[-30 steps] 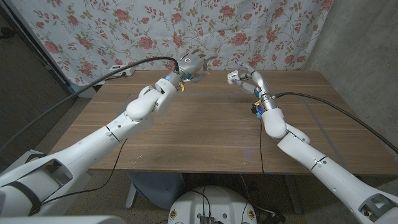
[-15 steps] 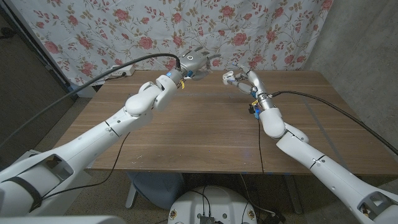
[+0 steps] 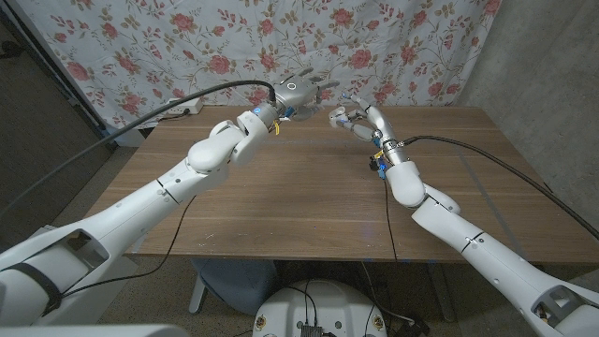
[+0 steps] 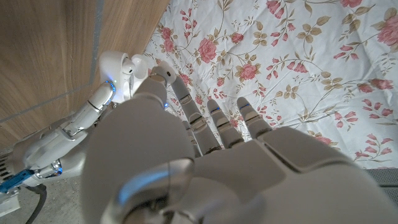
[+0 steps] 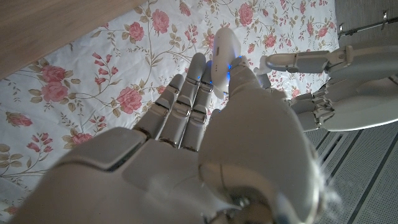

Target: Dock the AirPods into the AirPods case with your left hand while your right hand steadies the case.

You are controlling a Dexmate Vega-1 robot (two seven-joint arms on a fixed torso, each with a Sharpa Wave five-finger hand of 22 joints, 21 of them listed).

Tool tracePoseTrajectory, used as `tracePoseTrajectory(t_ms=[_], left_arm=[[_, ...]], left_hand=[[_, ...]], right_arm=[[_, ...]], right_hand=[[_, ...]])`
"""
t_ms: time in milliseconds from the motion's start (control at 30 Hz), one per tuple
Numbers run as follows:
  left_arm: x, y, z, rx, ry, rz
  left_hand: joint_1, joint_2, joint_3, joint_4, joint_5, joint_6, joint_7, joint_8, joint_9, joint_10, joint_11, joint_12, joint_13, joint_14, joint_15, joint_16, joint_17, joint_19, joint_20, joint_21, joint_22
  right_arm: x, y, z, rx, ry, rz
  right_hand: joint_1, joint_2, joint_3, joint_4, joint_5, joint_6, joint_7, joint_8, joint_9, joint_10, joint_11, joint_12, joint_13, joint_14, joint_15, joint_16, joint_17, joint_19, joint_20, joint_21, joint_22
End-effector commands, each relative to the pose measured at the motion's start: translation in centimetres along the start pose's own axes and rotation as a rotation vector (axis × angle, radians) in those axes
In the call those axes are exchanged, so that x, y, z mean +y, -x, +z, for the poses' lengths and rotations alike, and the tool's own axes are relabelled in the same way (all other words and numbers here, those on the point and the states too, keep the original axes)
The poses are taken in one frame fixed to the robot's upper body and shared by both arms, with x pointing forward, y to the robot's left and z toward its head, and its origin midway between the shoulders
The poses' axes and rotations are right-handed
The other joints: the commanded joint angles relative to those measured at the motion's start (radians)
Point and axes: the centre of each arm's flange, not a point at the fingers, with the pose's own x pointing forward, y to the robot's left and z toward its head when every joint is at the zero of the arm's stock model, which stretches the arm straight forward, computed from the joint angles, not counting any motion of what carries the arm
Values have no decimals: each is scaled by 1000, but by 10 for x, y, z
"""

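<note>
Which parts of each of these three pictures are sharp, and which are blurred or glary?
Head view: evenly lit and sharp across the wooden table and floral cloth, no strong glare. Left wrist view: the left hand is close and soft, while the white AirPods case beyond is clearer. Right wrist view: the right hand is blurred, with a blue glow near the case.

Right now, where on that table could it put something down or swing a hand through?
Nearly all the wooden table is bare: the wide stretch between the two arms, and both side edges. The crowded spot is above the far edge by the flowered cloth, where the left hand and the right hand, holding the white case, nearly meet.
</note>
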Motion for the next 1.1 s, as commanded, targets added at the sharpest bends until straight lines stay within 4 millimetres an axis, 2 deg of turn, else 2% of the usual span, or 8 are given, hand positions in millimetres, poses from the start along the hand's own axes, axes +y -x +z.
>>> tracePoseTrajectory(t_ms=[33,533,1100], left_arm=[[3,-6,4,-39,-16,15],[5,-17,7,-83,-3,7],[9,-21,13,-113,-10,22]], left_hand=[[11,3,-4,1,3,7,-5,-7,6,9,1,5,2,25,-30,4,6,2,-5,3,-1],[15,4,-7,2,3,7,-6,-7,6,10,1,5,1,24,-31,4,7,3,-7,3,-1],[20,5,-10,2,3,6,-8,-8,6,11,1,5,2,21,-31,4,8,0,-10,2,-1]], right_arm=[[6,-4,5,-28,-21,9],[8,-7,9,-52,-25,16],[5,-14,4,-43,-71,-8]], right_hand=[[2,8,1,-6,7,-5,-2,3,3,143,-131,12,7,5,-146,-6,4,1,3,1,2],[3,8,1,-6,7,-4,-2,5,3,144,-130,12,8,5,-146,-8,5,-1,4,0,2],[3,9,1,-5,7,-5,-4,7,3,142,-130,12,8,4,-146,-10,6,-1,5,-2,2]])
